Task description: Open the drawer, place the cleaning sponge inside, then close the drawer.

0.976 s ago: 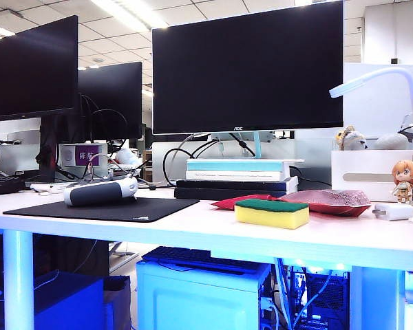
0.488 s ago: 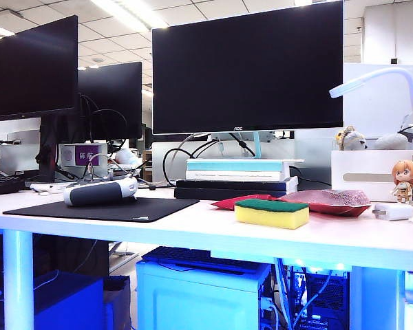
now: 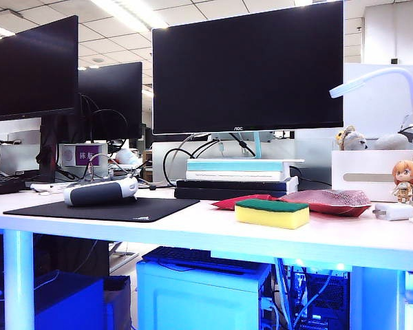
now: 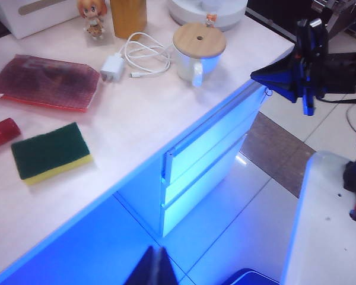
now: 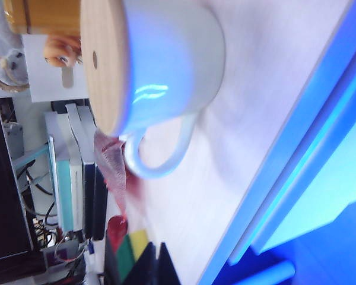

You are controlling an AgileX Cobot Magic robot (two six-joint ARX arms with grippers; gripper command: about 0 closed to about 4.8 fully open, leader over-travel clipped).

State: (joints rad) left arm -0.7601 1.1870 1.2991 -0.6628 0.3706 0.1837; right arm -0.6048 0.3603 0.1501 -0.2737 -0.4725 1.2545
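On the white table (image 3: 193,230): cleaning sponge (image 3: 272,214), yellow foam with dark green top, lying flat near the front edge, untouched by either arm. Just behind it, flat red packets (image 3: 328,201), one large and one smaller. Behind those, a stack of books (image 3: 237,177) under a black monitor (image 3: 248,69).

Under the table edge, seen in the left wrist view: drawer unit (image 4: 204,172), three white fronts, both shut. Above it on the table top: white mug (image 4: 198,52) with wooden lid, white charger and cable (image 4: 130,59), small figurine (image 4: 92,16).

Left end effector (image 4: 155,267): fingertips pressed together, nothing held, hanging in front of the table over the floor.

Right end effector (image 5: 154,264): fingertips together, nothing held, beside the table's edge, close to the mug.
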